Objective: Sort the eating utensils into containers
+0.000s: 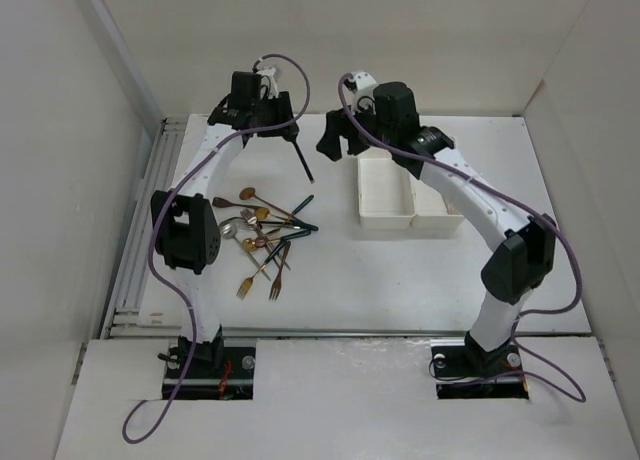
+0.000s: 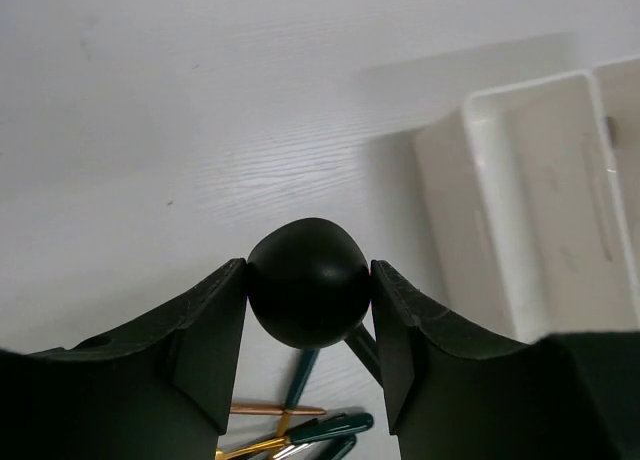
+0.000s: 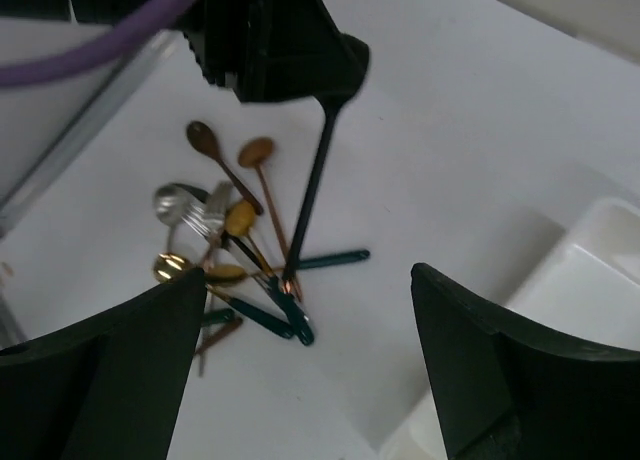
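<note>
My left gripper (image 1: 268,108) is shut on the bowl of a black spoon (image 2: 308,295), held above the table behind the pile. Its handle (image 1: 302,160) hangs down toward the pile, as the right wrist view (image 3: 318,180) shows. The pile of utensils (image 1: 265,235), gold, copper, silver and green-handled, lies left of centre, and it shows in the right wrist view (image 3: 235,240). Two adjoining white bins (image 1: 385,195) sit right of it, also seen from the left wrist (image 2: 530,200). My right gripper (image 3: 310,360) is open and empty, above the table just left of the bins.
Two copper forks (image 1: 262,278) lie at the pile's near edge. White walls enclose the table on the left, back and right. A metal rail (image 1: 140,250) runs along the left edge.
</note>
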Available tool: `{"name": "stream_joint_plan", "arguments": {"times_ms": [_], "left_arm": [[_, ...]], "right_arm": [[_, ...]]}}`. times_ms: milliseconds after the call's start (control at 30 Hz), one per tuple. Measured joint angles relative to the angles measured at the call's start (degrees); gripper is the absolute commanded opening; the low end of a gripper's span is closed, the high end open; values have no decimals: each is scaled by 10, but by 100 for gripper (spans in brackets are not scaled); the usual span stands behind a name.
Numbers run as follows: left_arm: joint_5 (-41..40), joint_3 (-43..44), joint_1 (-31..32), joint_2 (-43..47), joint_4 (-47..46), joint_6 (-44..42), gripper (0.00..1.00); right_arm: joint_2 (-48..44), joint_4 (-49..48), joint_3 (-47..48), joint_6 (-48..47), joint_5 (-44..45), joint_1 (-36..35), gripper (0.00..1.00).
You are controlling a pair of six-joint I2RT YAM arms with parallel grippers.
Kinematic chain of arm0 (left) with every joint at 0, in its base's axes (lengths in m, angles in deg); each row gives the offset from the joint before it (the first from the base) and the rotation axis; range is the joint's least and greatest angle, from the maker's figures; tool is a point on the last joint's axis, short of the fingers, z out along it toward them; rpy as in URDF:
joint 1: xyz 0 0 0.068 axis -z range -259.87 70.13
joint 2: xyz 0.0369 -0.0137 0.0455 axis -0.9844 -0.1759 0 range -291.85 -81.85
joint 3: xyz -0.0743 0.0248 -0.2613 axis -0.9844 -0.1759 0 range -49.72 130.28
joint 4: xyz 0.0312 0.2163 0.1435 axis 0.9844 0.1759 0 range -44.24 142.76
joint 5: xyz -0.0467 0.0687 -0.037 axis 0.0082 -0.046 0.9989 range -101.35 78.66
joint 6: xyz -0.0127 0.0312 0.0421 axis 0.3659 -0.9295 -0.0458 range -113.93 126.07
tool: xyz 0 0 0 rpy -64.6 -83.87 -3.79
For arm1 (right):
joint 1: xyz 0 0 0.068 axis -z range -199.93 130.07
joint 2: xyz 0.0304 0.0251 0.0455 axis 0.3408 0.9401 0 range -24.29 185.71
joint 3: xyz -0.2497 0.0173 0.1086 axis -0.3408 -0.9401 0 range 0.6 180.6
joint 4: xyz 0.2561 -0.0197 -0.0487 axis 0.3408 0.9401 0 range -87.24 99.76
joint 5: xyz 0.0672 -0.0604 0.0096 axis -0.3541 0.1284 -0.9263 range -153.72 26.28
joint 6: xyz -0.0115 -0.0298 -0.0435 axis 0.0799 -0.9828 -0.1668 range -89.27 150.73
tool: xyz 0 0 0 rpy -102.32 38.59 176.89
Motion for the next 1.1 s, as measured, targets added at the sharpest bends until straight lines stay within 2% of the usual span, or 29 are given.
{"name": "stream_joint_plan", "arguments": {"times_ms": [133,333,433,600,767,800,867,900,933,1000,1033,1067,1100], "left_arm": [[52,0,18,35,-13,-8,0],[80,1,26,41,-19,-9,0],[84,1,28,41,-20,-8,0],[87,1,32,41,-21,-2,0],[87,1,39,41,-21,8,0],[87,1,39,41,-21,9,0],[87,1,41,41,-21,13,0],[87,1,41,41,-21,14,0],[87,1,41,41,-21,15,0],[88,0,42,43,-18,16,0],[88,-1,42,44,-19,17,29],[87,-2,42,44,-21,17,48],[85,-3,42,44,-21,15,61]], "right_arm": [[73,-55,55,53,-94,12,85],[144,-95,60,138,-174,31,80],[158,-102,58,161,-195,38,76],[160,-128,53,183,-210,37,60],[169,-152,39,211,-221,36,52],[174,-158,39,216,-222,36,43],[183,-162,39,223,-223,36,31],[188,-162,38,227,-223,36,21],[191,-163,38,231,-223,36,0],[191,-163,27,239,-209,38,0],[191,-168,25,242,-211,40,0],[191,-171,23,243,-210,40,0],[190,-172,21,244,-207,39,0]]}}
